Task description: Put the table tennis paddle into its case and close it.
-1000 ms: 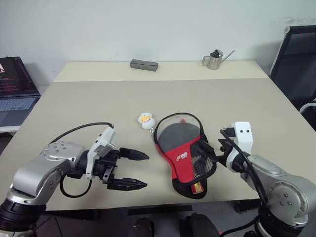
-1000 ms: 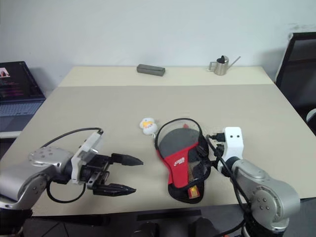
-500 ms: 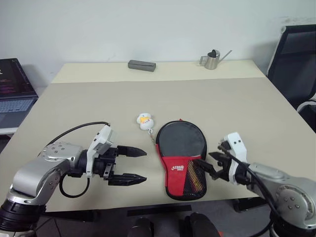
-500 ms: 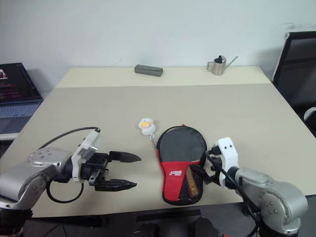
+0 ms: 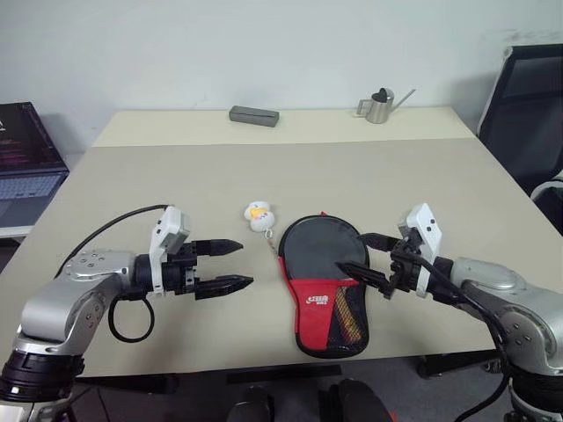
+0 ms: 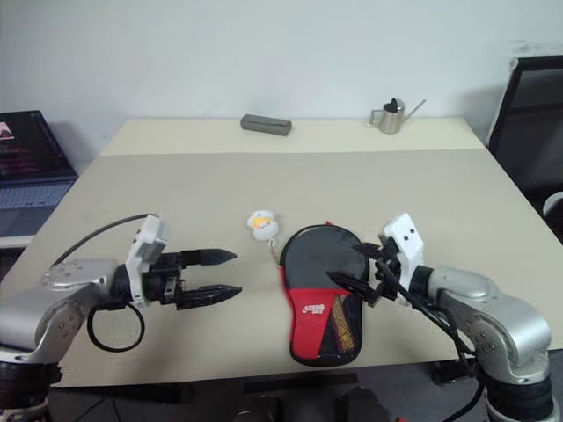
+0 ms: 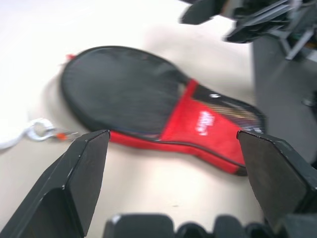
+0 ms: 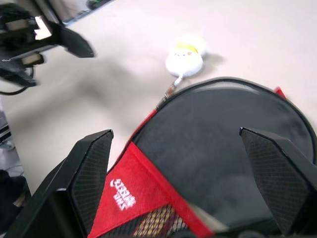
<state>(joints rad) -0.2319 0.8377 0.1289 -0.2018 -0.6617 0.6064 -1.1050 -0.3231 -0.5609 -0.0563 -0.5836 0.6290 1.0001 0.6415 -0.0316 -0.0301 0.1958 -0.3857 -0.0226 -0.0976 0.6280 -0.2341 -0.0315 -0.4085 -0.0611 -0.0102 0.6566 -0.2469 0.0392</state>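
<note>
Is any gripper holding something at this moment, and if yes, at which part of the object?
Nothing is held. The left gripper and the right gripper are both open, and the case lies flat on the table between them.

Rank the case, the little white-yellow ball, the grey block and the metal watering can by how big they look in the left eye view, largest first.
1. The case, by far.
2. The metal watering can and the grey block look about alike; both stand at the far edge, so nearness makes this unsure.
3. The white-yellow ball looks smallest, though much nearer.
</note>
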